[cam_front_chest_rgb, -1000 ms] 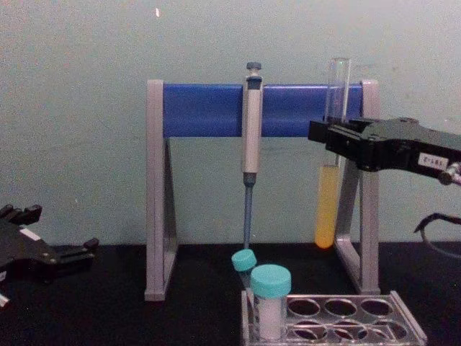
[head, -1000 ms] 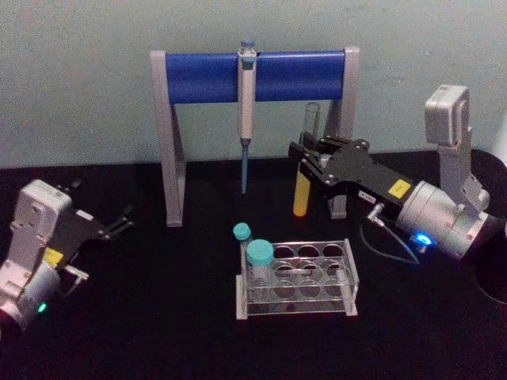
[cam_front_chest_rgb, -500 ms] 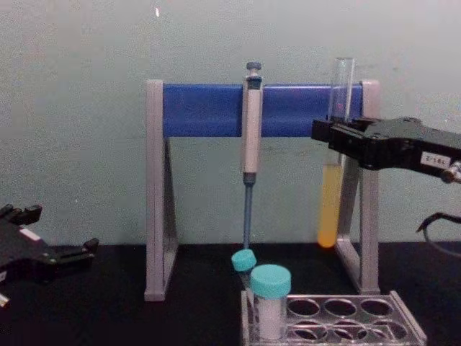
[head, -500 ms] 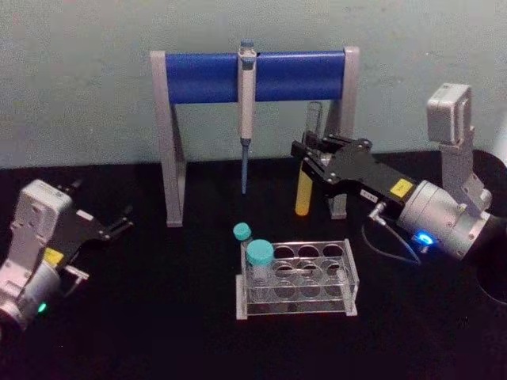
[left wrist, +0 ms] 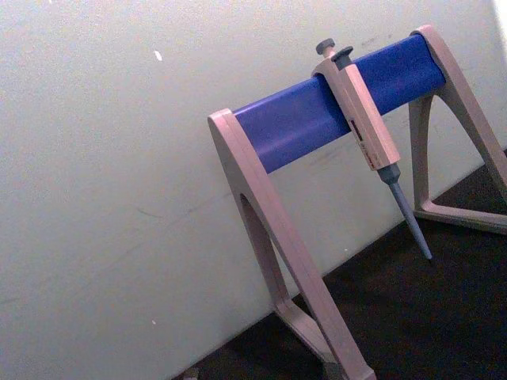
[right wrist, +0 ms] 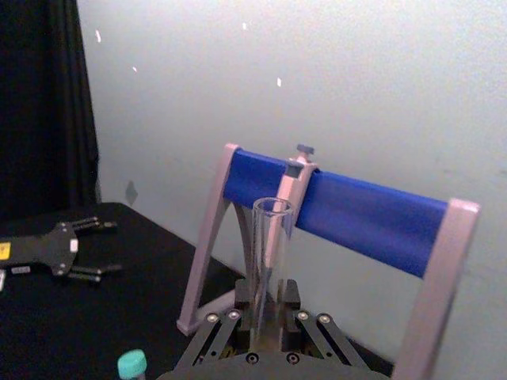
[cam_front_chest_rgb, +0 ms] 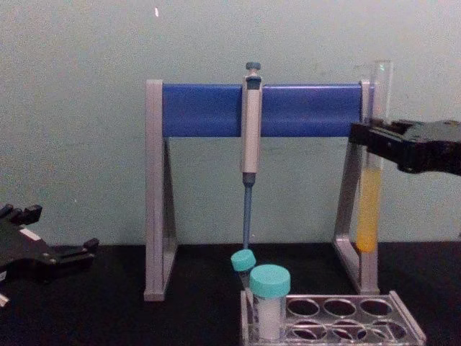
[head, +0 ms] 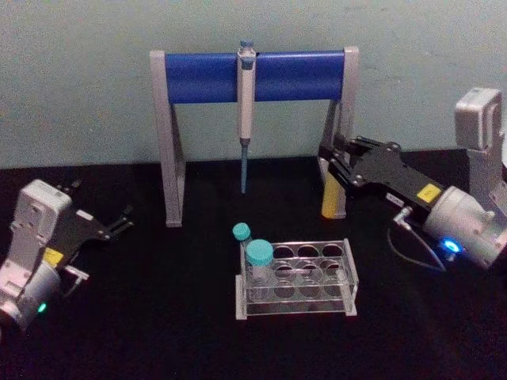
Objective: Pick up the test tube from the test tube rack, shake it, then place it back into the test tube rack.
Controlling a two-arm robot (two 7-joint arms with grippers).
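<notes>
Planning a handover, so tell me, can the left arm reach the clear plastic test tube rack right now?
Probably yes. The left gripper rests, jaws open, left of the low clear plastic test tube rack, with only black table between them. Its actual reach is unconfirmed.

Qty: test tube (cam_front_chest_rgb: 369, 216) x1, rack (head: 353, 279) x1, teal-cap vials (head: 259, 265) x2, pipette (head: 246, 95) x1, pipette stand (head: 206, 77) x1.

The table (head: 158, 317) is taken in from above by the head view, the test tube rack (head: 298, 307) near, the pipette stand (head: 206, 77) behind; both are met low and side-on by the chest view; the stand is seen close and tilted from the left wrist, and faced past the test tube (right wrist: 271, 261) from the right wrist
</notes>
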